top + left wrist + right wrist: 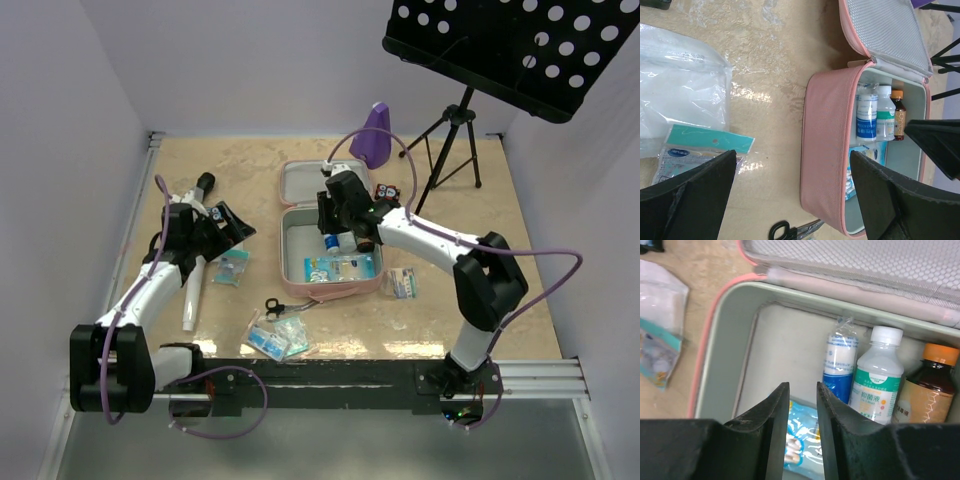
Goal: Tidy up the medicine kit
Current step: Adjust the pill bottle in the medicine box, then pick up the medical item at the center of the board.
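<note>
The medicine kit, a pink zip case (292, 262), lies open at mid-table with its mesh-lined lid (305, 180) folded back. Inside stand a blue-and-white gauze roll (840, 357), a white bottle with a green label (875, 377) and a brown bottle with an orange cap (932, 387). A blue packet (801, 432) lies flat on the floor of the case. My right gripper (802, 390) hovers over the case interior above the packet, its jaws a narrow gap apart and empty. My left gripper (792, 170) is wide open and empty, left of the case wall (827, 150).
A purple metronome-shaped object (377, 135) and a music stand tripod (455, 140) stand behind the case. Scissors (272, 305), clear packets (278, 340), a white tube (192, 295), a teal-headed packet (232, 265) and another small packet (402, 283) lie around it.
</note>
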Robot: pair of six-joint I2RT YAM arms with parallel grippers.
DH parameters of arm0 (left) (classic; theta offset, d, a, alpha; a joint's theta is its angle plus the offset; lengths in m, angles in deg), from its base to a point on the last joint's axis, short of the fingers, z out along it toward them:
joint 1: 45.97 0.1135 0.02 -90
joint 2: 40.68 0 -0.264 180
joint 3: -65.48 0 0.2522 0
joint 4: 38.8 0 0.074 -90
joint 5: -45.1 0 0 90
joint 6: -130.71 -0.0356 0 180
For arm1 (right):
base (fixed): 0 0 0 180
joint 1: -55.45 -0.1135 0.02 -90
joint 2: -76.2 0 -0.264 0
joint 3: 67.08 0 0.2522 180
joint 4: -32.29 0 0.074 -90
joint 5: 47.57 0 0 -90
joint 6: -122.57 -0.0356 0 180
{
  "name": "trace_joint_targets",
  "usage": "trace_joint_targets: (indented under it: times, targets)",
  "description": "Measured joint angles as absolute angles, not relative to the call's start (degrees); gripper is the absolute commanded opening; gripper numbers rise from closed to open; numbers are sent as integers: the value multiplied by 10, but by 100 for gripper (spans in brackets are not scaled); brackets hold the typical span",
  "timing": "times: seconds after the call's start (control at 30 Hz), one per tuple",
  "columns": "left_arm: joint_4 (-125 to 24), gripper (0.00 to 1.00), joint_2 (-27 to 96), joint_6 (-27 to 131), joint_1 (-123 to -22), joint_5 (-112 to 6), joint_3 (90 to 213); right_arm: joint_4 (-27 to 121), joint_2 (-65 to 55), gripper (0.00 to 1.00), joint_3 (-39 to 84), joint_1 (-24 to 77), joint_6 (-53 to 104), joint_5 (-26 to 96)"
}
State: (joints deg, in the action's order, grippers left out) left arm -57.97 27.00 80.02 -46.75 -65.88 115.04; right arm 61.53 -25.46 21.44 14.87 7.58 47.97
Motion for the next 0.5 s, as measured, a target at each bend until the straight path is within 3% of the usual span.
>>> trace_joint_targets:
  times: [0.23,0.4,0.5]
  targets:
    - [-607,100,245,784,-467,-628,1157,623,-172,42,213,42,114,537]
    - [-653,100,186,773,-467,-563,1167,595,-72,73,140,-20,125,555]
    - [-667,100,152,773,-467,-530,1169,566,-10,79,82,-18,126,562]
